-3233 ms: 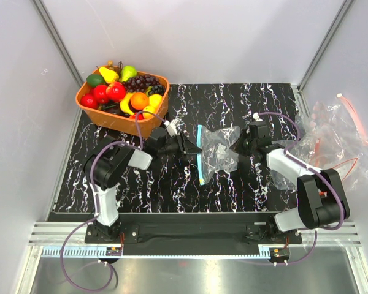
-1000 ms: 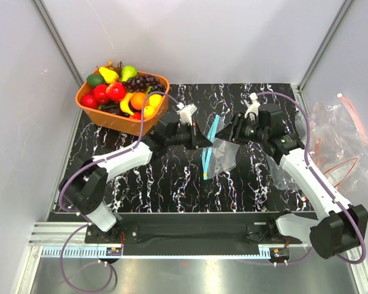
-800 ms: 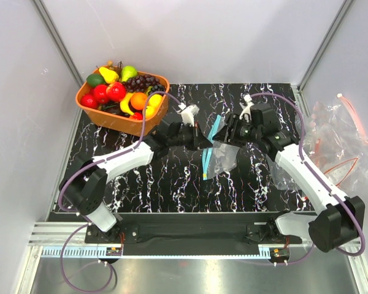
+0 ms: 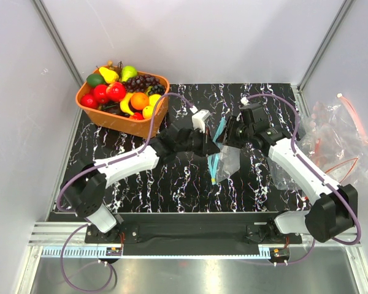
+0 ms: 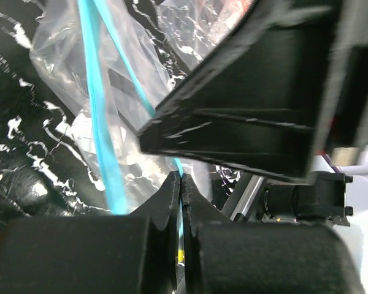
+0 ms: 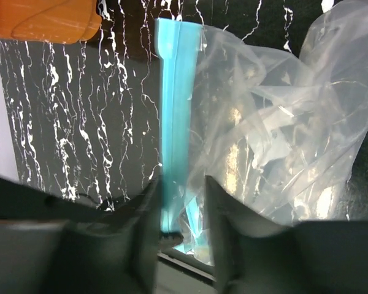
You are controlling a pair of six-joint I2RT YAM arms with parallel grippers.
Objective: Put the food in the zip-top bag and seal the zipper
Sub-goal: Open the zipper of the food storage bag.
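At the far left corner of the black marbled table point(image 4: 172, 184) stands an orange basket point(image 4: 119, 124). It holds the food point(image 4: 108, 93), red, orange and yellow toy fruits heaped together with a dark grape bunch point(image 4: 144, 81). All of it lies well apart from both grippers.

Toward the middle, the left gripper point(image 4: 214, 148) reaches in from the left. Its wrist view shows the fingers pressed together on the zipper point(image 4: 215, 164), the light blue strip running down into the closed fingertips. The zip-top bag point(image 4: 229, 160) is held crumpled between the two grippers.

The right gripper point(image 4: 227, 138) meets it from the right. In its wrist view the fingers are closing on the zipper, and the strip fills the narrow gap between them.

A large dark blurred shape blocks much of the left wrist view. Whether the bag's mouth is open or closed cannot be made out among the folds.

At the far right, a pile of clear bags point(image 4: 334, 131) lies beside the table's edge.
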